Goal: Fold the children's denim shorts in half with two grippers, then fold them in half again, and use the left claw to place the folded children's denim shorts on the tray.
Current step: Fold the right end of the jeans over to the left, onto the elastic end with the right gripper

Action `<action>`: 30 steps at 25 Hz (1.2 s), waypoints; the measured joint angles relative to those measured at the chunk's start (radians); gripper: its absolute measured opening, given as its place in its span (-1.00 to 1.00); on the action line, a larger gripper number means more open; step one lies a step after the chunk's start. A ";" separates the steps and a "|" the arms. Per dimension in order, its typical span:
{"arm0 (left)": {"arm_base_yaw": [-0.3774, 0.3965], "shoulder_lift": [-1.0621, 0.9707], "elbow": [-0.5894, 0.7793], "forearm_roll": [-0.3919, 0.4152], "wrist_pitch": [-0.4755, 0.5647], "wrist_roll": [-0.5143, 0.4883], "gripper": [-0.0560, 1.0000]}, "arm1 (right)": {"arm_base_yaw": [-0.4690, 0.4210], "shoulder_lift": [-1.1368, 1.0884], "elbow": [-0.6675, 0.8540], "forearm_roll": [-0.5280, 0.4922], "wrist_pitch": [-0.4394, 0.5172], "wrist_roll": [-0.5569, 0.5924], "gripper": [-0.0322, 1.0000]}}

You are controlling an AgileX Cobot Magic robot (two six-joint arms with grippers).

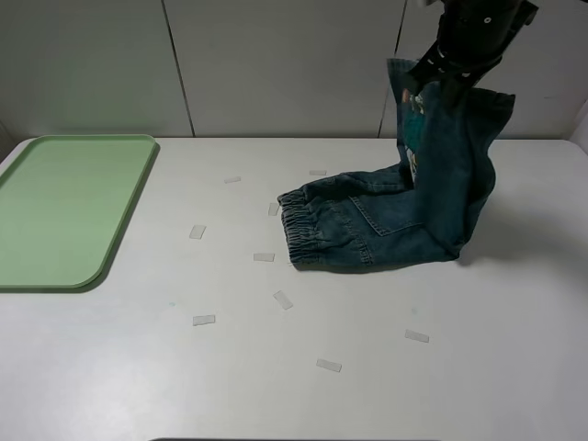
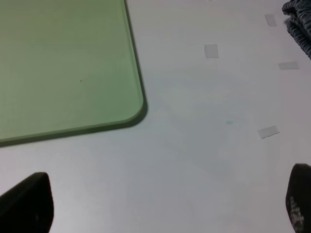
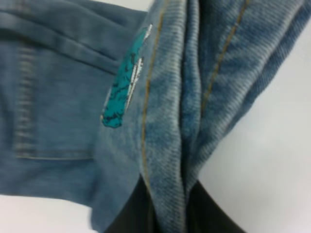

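The right tool (image 1: 430,81), upper right of the frame, is clamped on a leg hem of the shorts (image 1: 386,225), held raised; their waist end lies mid-bench (image 1: 276,386). The left tool (image 2: 163,208) gapes wide, empty, near the tray (image 1: 55,211) at left.

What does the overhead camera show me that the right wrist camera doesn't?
Only overhead: the green tray, tape scraps on the table, and the waistband lying flat while the other end hangs lifted. Only right wrist: the bunched denim edge squeezed between black fingers, close up. Both: the shorts, their teal patch and the right gripper shut on them.
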 joint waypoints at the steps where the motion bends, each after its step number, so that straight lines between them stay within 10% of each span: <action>1: 0.000 0.000 0.000 0.000 0.000 0.000 0.91 | 0.013 0.000 0.002 0.006 0.000 0.008 -0.88; 26: 0.000 0.000 0.000 0.000 0.000 0.000 0.91 | 0.228 -0.002 0.178 0.105 0.001 0.146 -0.88; 30: 0.000 0.000 0.000 0.000 0.000 0.000 0.91 | 0.255 -0.002 0.178 0.126 -0.039 0.196 -0.27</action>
